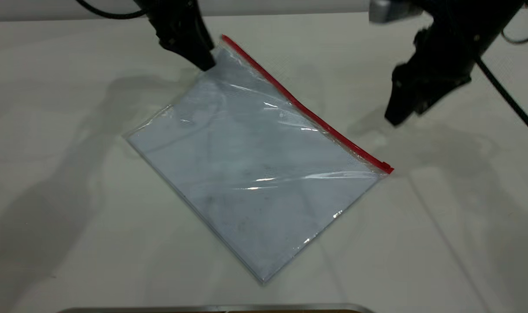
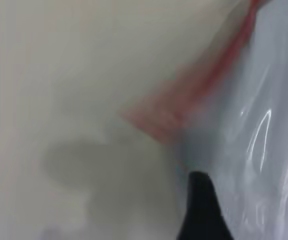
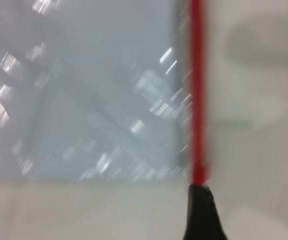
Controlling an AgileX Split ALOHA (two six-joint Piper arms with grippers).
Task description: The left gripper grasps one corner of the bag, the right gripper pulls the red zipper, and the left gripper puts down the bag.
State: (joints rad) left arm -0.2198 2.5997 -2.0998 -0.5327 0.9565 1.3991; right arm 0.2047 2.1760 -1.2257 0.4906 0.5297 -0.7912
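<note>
The bag [image 1: 250, 174], a clear pouch with white sheets inside, lies diagonally on the table with its far corner lifted. Its red zipper [image 1: 307, 111] runs along the right edge and ends in a small red tab [image 1: 386, 168] at the near right corner. My left gripper [image 1: 206, 61] is open at the lifted far corner; in the left wrist view one dark finger [image 2: 201, 205] presses against the plastic [image 2: 264, 125] beside the blurred red strip [image 2: 219, 75]. My right gripper [image 1: 396, 116] hovers open, above and behind the tab, holding nothing. Its fingertip [image 3: 200, 200] shows just off the strip's end [image 3: 197, 100].
The white table [image 1: 72, 195] surrounds the bag on all sides. A metal edge [image 1: 216, 308] lies along the near border of the exterior view. A black cable [image 1: 507, 98] trails from the right arm.
</note>
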